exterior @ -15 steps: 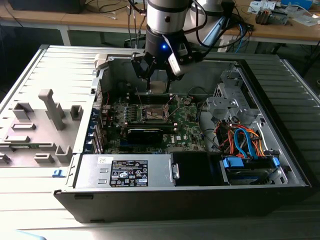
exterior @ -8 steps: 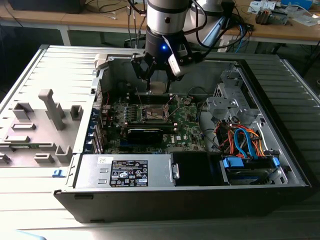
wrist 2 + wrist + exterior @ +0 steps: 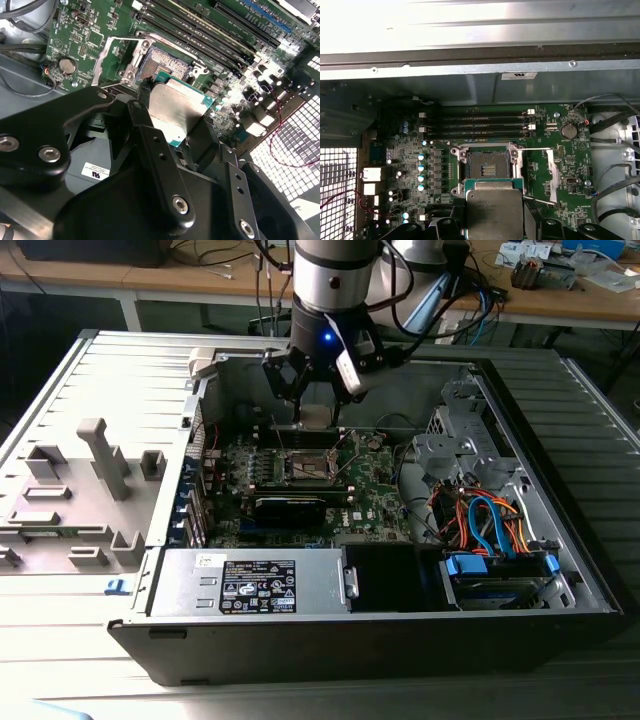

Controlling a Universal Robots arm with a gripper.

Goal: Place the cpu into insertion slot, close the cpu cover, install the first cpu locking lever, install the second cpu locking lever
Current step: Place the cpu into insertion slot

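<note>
My gripper [image 3: 315, 408] hangs inside the open computer case, shut on the cpu [image 3: 315, 419], a flat square chip with a silvery top. In both wrist views the cpu [image 3: 177, 112] [image 3: 494, 210] sits between the black fingers [image 3: 145, 92], held a little above the motherboard and just short of the insertion slot [image 3: 487, 165] [image 3: 167, 61] [image 3: 310, 466]. The slot's tan-gold centre lies bare. The cpu cover [image 3: 101, 57] [image 3: 552, 175] is swung open to one side of the slot, with thin wire levers beside it.
Memory slots [image 3: 485, 125] run just behind the slot, and a long black card [image 3: 290, 508] lies in front of it. A power supply [image 3: 250, 585] and coloured cables [image 3: 490, 520] fill the case's near side. Grey fixtures [image 3: 100, 460] stand outside at the exterior view's left.
</note>
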